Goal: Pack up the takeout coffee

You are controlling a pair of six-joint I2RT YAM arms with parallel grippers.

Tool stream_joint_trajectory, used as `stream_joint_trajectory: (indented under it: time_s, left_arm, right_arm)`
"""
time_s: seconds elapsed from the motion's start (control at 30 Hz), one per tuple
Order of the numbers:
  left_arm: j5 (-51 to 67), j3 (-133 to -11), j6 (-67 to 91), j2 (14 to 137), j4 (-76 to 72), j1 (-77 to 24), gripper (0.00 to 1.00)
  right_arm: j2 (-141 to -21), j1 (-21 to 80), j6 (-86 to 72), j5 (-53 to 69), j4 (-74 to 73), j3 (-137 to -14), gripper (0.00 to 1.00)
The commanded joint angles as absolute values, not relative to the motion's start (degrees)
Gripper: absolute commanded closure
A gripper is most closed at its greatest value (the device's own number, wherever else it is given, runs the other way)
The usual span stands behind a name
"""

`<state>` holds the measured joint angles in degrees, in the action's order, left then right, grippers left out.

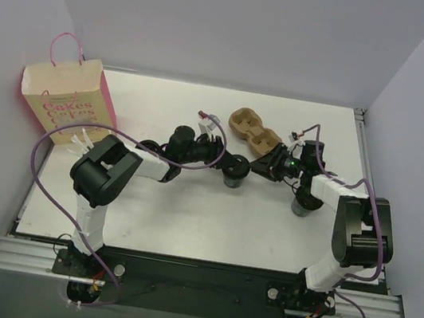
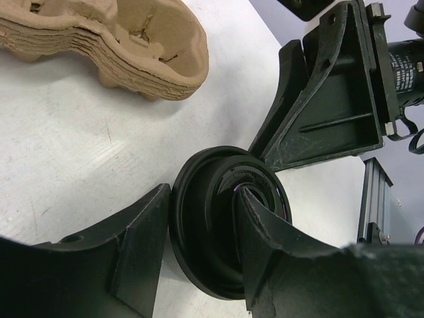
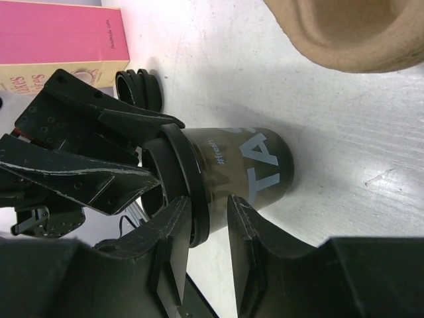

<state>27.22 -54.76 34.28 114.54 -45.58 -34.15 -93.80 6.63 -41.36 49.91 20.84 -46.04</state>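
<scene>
The takeout coffee (image 1: 233, 181) stands upright mid-table, a dark cup with pale lettering (image 3: 255, 165) under a black lid (image 2: 199, 255). My left gripper (image 2: 202, 199) is shut on the lid's raised rim. One finger (image 2: 142, 245) presses the rim's outside and the other (image 2: 265, 225) sits in the lid's hollow. It reaches in from the left (image 1: 226, 161). My right gripper (image 3: 209, 202) comes from the right (image 1: 262, 167), open, its fingertips just beside the lid's right edge.
A pink-sided paper bag (image 1: 64, 99) stands at the far left, also seen in the right wrist view (image 3: 59, 40). Stacked brown pulp cup carriers (image 1: 253, 131) lie just behind the cup (image 2: 112, 40). Another cup (image 1: 301, 208) stands under the right arm. Black rings (image 3: 139, 89) lie near the bag.
</scene>
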Motion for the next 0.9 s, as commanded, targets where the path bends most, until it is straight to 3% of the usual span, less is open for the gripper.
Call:
stream_joint_trajectory:
  time_s: [0.0, 0.53, 0.87]
  left_arm:
    - [22.3, -47.9, 24.5, 124.8, -15.4, -34.4, 0.48]
    - [21.4, -46.0, 25.9, 125.5, -16.4, -34.5, 0.47]
    - [19.7, -45.4, 26.4, 124.4, -15.2, -34.8, 0.48]
  right_arm:
    - [-94.3, 8.3, -41.7, 50.5, 24.8, -45.7, 0.73]
    - [-103.5, 9.8, -57.4, 48.4, 49.7, -31.3, 0.84]
    - [-101.9, 11.0, -50.9, 41.8, 37.3, -27.3, 0.86]
